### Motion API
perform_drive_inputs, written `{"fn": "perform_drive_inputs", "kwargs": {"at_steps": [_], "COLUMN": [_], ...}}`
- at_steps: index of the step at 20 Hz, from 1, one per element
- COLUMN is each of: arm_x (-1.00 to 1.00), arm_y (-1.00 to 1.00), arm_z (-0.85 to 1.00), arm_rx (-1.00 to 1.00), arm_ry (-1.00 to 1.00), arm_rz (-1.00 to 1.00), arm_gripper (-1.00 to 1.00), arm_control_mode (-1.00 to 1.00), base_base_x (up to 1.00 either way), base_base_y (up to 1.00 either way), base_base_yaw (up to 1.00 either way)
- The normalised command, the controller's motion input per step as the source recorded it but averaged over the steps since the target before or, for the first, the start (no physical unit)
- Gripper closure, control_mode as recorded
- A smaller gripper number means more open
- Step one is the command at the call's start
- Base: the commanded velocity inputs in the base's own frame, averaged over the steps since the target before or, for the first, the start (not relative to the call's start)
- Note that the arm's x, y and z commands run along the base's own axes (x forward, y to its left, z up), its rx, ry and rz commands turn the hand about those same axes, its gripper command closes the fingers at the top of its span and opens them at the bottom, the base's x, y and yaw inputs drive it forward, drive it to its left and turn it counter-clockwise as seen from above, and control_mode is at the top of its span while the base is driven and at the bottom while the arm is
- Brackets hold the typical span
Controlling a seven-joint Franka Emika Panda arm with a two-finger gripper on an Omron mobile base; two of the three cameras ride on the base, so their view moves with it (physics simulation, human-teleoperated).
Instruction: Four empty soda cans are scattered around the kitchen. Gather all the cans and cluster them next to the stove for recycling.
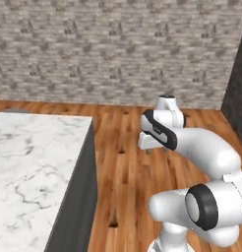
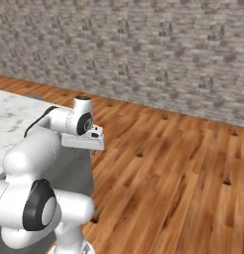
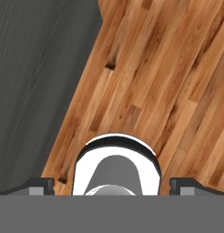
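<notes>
Standing wide apart, the claw [image 3: 112,184] pointed at a wood floor [image 1: 128,162] beside a marble tabletop [image 1: 29,162]; a brick wall [image 1: 108,49] stood behind.

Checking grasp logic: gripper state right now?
Two-finger gripper: open, jaws wide apart, holding nothing, pointed down over the wooden plank floor.
</notes>
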Motion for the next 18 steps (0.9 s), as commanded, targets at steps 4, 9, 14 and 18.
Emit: {"fn": "perform_drive_inputs", "kwargs": {"at_steps": [4,9,14,18], "arm_x": [0.00,0.00,0.00,0.00], "arm_y": [0.00,0.00,0.00,0.00], "arm_z": [0.00,0.00,0.00,0.00], "arm_rx": [0.00,0.00,0.00,0.00], "arm_ry": [0.00,0.00,0.00,0.00], "arm_rz": [0.00,0.00,0.00,0.00], "arm_gripper": [-1.00,-1.00,-1.00,-1.00], "arm_control_mode": [1.00,1.00,1.00,1.00], "base_base_x": [0.74,0.73,0.74,0.75], "base_base_y": [0.00,0.00,0.00,0.01], "base_base_yaw": [0.00,0.00,0.00,0.01]}}
